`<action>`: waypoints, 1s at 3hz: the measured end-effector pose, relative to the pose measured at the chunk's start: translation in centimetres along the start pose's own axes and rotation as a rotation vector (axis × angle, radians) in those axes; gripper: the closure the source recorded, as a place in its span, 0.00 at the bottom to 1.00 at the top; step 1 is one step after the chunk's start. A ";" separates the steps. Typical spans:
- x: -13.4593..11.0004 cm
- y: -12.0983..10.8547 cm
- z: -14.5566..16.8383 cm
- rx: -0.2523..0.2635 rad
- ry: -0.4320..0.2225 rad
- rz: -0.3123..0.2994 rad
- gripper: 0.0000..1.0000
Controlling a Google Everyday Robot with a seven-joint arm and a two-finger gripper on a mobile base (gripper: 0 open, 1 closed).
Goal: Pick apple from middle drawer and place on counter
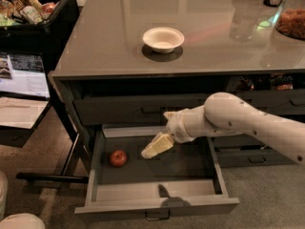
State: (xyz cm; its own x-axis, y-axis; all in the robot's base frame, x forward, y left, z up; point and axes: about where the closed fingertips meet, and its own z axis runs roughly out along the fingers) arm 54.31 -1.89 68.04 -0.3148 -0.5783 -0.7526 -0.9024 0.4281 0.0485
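One glossy grey bench (109,51) across the upper view, over dark grey cabinetry. One white robot arm (248,123) reaching in from the right, below the bench edge. One middle drawer (157,205) pulled open underneath, deep and dark inside. One shallower drawer (133,111) above it, shut. One black bin (43,30) of packaged items at upper left, beside the bench. One cream-white bowl (163,39) upright on the bench, near its middle. One cream pincer (153,148) inside the open drawer, slanting down to the left, just beside the fruit yet apart from it. Released or clenched: released. One small red apple (118,158) on the drawer floor, towards its left side, untouched.
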 end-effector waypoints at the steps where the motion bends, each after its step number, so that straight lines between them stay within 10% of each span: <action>1: 2.3 1.3 4.1 -0.055 -0.025 0.005 0.00; 3: 4.2 4.2 18.4 -0.182 -0.158 0.014 0.00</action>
State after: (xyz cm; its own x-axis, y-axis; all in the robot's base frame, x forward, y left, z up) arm 54.64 10.22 53.03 -0.2905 -0.4517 -0.8435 -0.9411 0.2944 0.1665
